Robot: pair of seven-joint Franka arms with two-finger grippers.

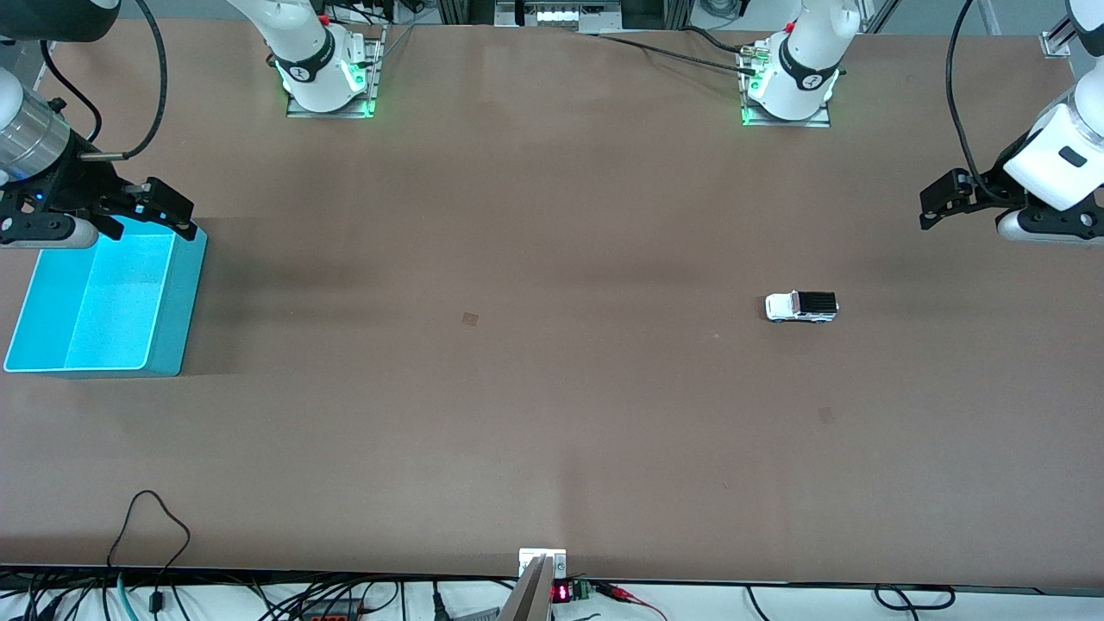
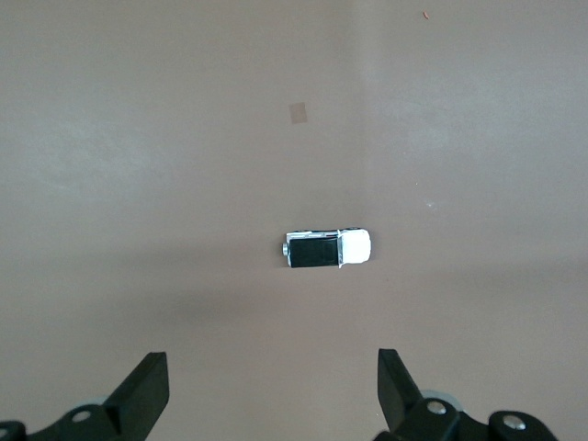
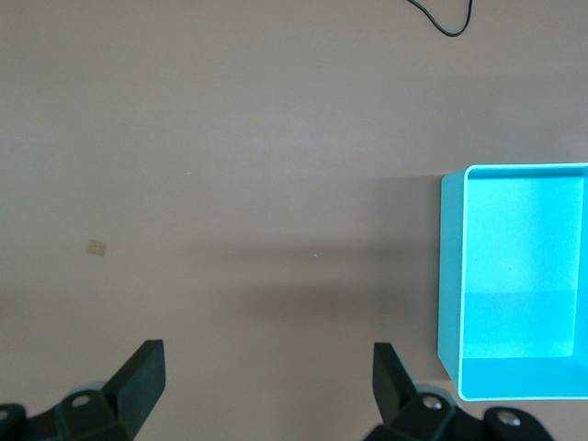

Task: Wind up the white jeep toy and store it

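Cables: loose black cables point(image 1: 147, 526) trail along the table edge nearest the front camera, partly cut off by the frame.
Table: a wide brown table point(image 1: 517, 414), bare over most of its top.
Toy: the white jeep toy point(image 1: 801, 306), a tiny white car with a black rectangular roof panel, stands on its wheels toward the left arm's end of the table; the left wrist view point(image 2: 326, 248) shows it whole.
Heading: its long axis runs along the table's length, white bonnet toward the right arm's end, black roof toward the left arm's end.
Bin: an open turquoise plastic bin point(image 1: 185, 302) sits at the right arm's end, well apart from the toy; its upper corner is hidden by the right gripper, and the right wrist view point(image 3: 450, 266) cuts off one side.
Left gripper: the left gripper point(image 1: 936, 200) hangs over the table at the left arm's end, fingers spread wide and empty point(image 2: 273, 390); the arm is largely cut off.
Right gripper: the right gripper point(image 1: 159, 207) hangs over the bin's corner, fingers spread wide, gripping nothing point(image 3: 266, 381).
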